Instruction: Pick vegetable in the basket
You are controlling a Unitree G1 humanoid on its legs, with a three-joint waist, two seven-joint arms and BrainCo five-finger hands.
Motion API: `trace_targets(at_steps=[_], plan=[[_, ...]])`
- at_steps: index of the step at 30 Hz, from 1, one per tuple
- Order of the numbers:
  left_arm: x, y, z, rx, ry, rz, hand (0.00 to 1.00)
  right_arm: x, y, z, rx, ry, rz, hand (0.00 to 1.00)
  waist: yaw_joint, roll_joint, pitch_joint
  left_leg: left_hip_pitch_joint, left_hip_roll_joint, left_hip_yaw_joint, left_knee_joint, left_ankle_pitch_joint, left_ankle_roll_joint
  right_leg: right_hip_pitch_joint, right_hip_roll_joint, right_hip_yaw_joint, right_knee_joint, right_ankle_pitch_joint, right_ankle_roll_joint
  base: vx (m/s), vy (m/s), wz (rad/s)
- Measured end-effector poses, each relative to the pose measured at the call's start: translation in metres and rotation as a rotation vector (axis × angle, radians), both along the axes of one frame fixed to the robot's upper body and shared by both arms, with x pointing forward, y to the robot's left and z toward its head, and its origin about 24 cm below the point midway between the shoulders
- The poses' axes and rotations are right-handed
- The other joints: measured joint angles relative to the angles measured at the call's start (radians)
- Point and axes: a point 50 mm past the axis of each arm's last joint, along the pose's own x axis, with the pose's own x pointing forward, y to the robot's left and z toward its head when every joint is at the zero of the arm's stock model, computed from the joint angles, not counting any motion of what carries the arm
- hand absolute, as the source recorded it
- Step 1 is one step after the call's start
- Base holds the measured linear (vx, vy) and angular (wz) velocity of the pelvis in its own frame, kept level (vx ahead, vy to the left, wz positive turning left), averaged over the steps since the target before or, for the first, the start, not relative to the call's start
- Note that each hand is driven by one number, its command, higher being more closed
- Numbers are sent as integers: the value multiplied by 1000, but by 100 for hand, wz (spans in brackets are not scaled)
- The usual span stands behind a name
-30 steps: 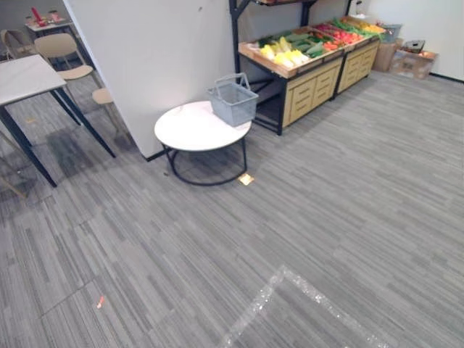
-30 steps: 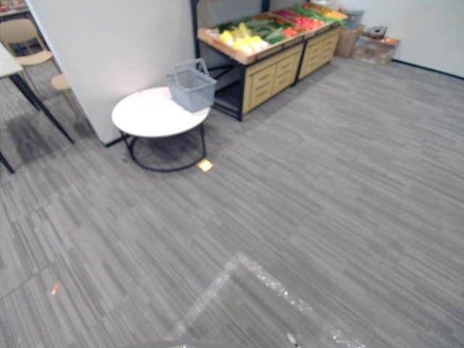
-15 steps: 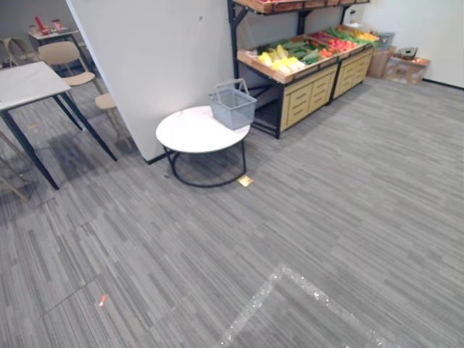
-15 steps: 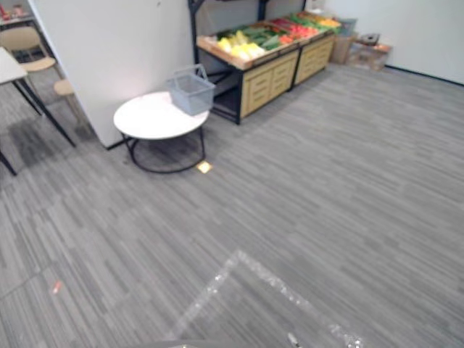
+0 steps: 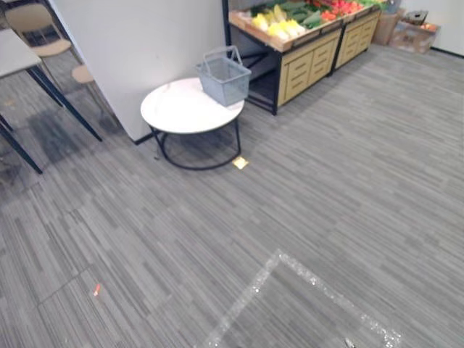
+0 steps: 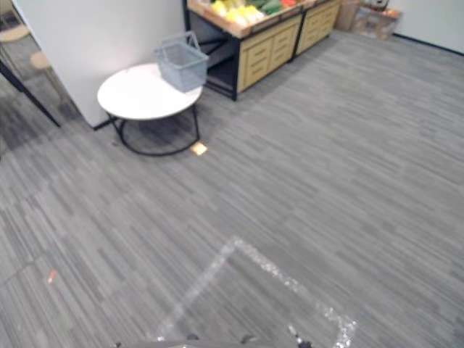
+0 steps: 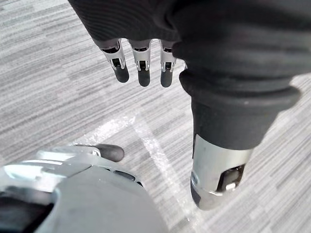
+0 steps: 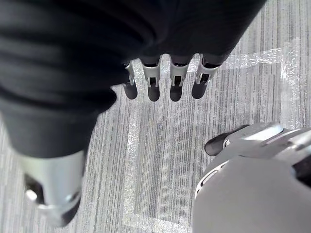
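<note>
A grey-blue wire basket [image 5: 223,76] with its handle up stands on the far edge of a round white table [image 5: 181,112], well ahead of me. Behind it a wooden produce stand [image 5: 304,61] holds yellow vegetables [image 5: 279,23], green ones and red ones. My left hand [image 7: 142,70] hangs over the carpet with straight fingers and nothing in it. My right hand [image 8: 165,85] hangs the same way, fingers straight and holding nothing. Both hands are far from the basket and the stand.
A white partition wall [image 5: 145,51] rises behind the round table. A dark-legged table [image 5: 14,61] and a chair [image 5: 36,22] stand at the left. Cardboard boxes [image 5: 413,32] sit at the far right. Shiny tape lines [image 5: 290,264] cross the grey carpet near me.
The whole picture has shifted, so the camera has moved; the round table and basket now look a little nearer. The things themselves stand as before.
</note>
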Motion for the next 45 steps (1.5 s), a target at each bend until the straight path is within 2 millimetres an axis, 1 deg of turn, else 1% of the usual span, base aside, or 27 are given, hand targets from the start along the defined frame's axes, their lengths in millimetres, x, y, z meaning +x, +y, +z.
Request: trace_targets(at_steps=[2, 3, 4, 5, 6, 7, 11, 14, 15, 16, 17, 18, 21, 22, 23, 24, 25, 26, 28, 31, 33, 36, 37, 38, 39, 42, 45], plan=[[3, 1, 1, 0, -33, 70, 0, 3, -2, 1, -8, -11, 2, 0, 2, 6, 20, -132, 57, -4, 320, -36, 4, 14, 12, -3, 28, -28, -10, 30, -122, -8], [6, -3, 2, -13, -57, 110, 0, 6, -6, 3, -27, -23, 11, 0, 15, 32, 37, -205, 107, -9, 506, -26, 18, 22, 36, -1, 61, -57, -19, 37, -46, -14], [6, -7, 1, -29, -65, 138, 0, 7, -10, 4, -41, -33, 17, 0, 22, 49, 47, -236, 136, -11, 605, -3, 30, 32, 46, -1, 90, -83, -22, 76, -24, -2], [8, -7, 1, -34, -77, 156, 0, 5, -9, 4, -45, -25, 31, 0, 24, 38, 54, -285, 155, -13, 711, 65, 24, 49, 42, -3, 110, -118, -37, 96, 1, 11], [9, -7, 2, -35, -84, 163, 0, 5, -8, 4, -44, -22, 46, 0, 25, 36, 55, -311, 159, -13, 750, 76, 23, 59, 36, -5, 110, -126, -38, 131, 3, 15], [10, -7, 2, -39, -91, 175, 0, 10, -7, 4, -49, -29, 65, 0, 29, 35, 55, -348, 154, -6, 751, 35, 13, 67, 20, -4, 109, -138, -38, 172, 20, 9], [14, -11, 3, -43, -105, 155, 0, 35, -4, 9, -59, -91, 129, 0, 50, 37, 57, -416, 143, 16, 382, 30, 5, 104, -31, 4, 76, -159, -7, 277, 93, -3], [13, -12, 3, -37, -104, 146, 0, 44, -2, 12, -67, -115, 168, 0, 55, 46, 52, -410, 154, 12, 6, 134, -23, 169, -50, 15, 34, -200, 56, 417, 253, -16], [10, -12, 2, -39, -98, 148, 0, 46, -1, 12, -67, -120, 172, 0, 63, 48, 50, -410, 161, 3, -35, 141, -20, 190, -58, 30, 25, -219, 67, 497, 386, -49], [6, -9, 2, -30, -89, 153, 0, 44, 0, 11, -61, -116, 166, 0, 70, 36, 39, -408, 152, 7, 4, 221, -21, 218, -89, 41, 3, -234, 66, 577, 383, -62], [2, -5, 2, -19, -79, 153, 0, 38, 6, 8, -34, -101, 126, 0, 77, -1, 15, -418, 125, 34, 61, 234, -12, 226, -129, 72, 7, -216, 37, 612, 344, -41], [4, -1, 3, -6, -82, 142, 0, 34, 10, 6, -12, -99, 73, 0, 69, -24, -16, -433, 94, 40, 103, 188, 31, 176, -163, 107, 82, -154, 33, 630, 321, -17], [5, 4, 4, 1, -76, 108, 0, 18, 7, 2, 1, -53, 2, 0, 48, -43, -28, -372, 44, 54, 143, 99, 69, 101, -203, 158, 338, 3, 44, 711, 342, 20], [4, 4, 3, -1, -64, 85, 0, 11, 2, 2, -8, -38, -13, 0, 46, -40, -30, -284, 23, 55, 124, 47, 82, 37, -216, 167, 517, 236, 62, 671, 295, 9], [3, 4, 3, 0, -60, 67, 0, 7, 1, 2, -10, -30, -15, 0, 45, -37, -32, -243, 15, 57, 102, 34, 89, 19, -222, 169, 571, 352, 64, 739, 304, 9], [6, 6, 4, 10, -57, 17, 0, 3, 2, 1, -8, -21, -9, 0, 42, -37, -31, -166, -5, 59, 63, 15, 98, -53, -238, 168, 745, 406, 105, 582, 220, 9], [7, 8, 5, 12, -56, 1, 0, 4, 2, 1, -8, -20, 3, 0, 38, -43, -29, -127, -19, 58, 40, 12, 102, -94, -249, 159, 841, 398, 99, 655, 209, 17], [7, 8, 4, 11, -51, -19, 0, 4, 1, 1, -13, -22, 17, 0, 21, -38, -23, -22, -38, 47, -21, 3, 112, -178, -252, 121, 1020, 290, 82, 409, 95, 14], [11, 2, 3, -6, -51, -23, 0, 6, -4, 3, -27, -37, 13, 0, 8, -14, -7, 101, -37, 43, -87, -10, 112, -266, -233, 62, 1105, 184, 55, 451, 75, 6], [19, -3, 3, -18, -68, -16, 0, 7, -6, 5, -38, -57, 19, 0, -3, -1, 3, 231, -31, 40, -137, -59, 92, -366, -229, -59, 992, 44, 30, 399, -23, 6], [34, -13, 4, -40, -114, -6, 0, -2, -3, 3, -35, -38, 53, 0, -3, 5, 6, 288, -7, 20, -139, -124, 63, -417, -234, -148, 770, 27, 9, 394, -161, 29], [43, -30, 4, -79, -139, -14, 0, 0, -6, 5, -51, -44, 91, 0, -4, 25, 6, 332, 53, 9, -138, -191, -8, -446, -217, -167, 461, 48, 28, 532, -299, 20], [50, -33, 5, -89, -159, 1, 0, 2, -6, 6, -56, -52, 108, 0, -7, 29, 11, 359, 92, -5, -142, -227, -21, -444, -198, -133, 315, 108, 55, 578, -335, 22], [53, -33, 5, -92, -166, 15, 0, 2, -6, 6, -58, -49, 123, 0, -4, 31, 10, 380, 112, -5, -149, -240, -5, -436, -181, -138, 323, 171, 40, 647, -331, 11], [53, -42, 4, -116, -164, 27, 0, 5, -14, 8, -80, -55, 133, 0, 5, 67, 13, 395, 142, -5, -147, -222, 1, -437, -149, -153, 369, 114, 14, 636, -324, -3], [56, -48, 5, -142, -192, 44, 0, 12, -16, 10, -93, -70, 164, 0, -4, 65, 15, 398, 165, -45, -78, -54, -16, -428, -164, -161, 520, -22, -33, 579, -343, 13], [54, -53, 4, -161, -193, 57, 0, 8, -20, 10, -101, -61, 163, 0, -4, 96, -6, 295, 221, -131, 158, 104, -39, -307, -120, -212, 442, -91, -30, 612, -342, 35]])
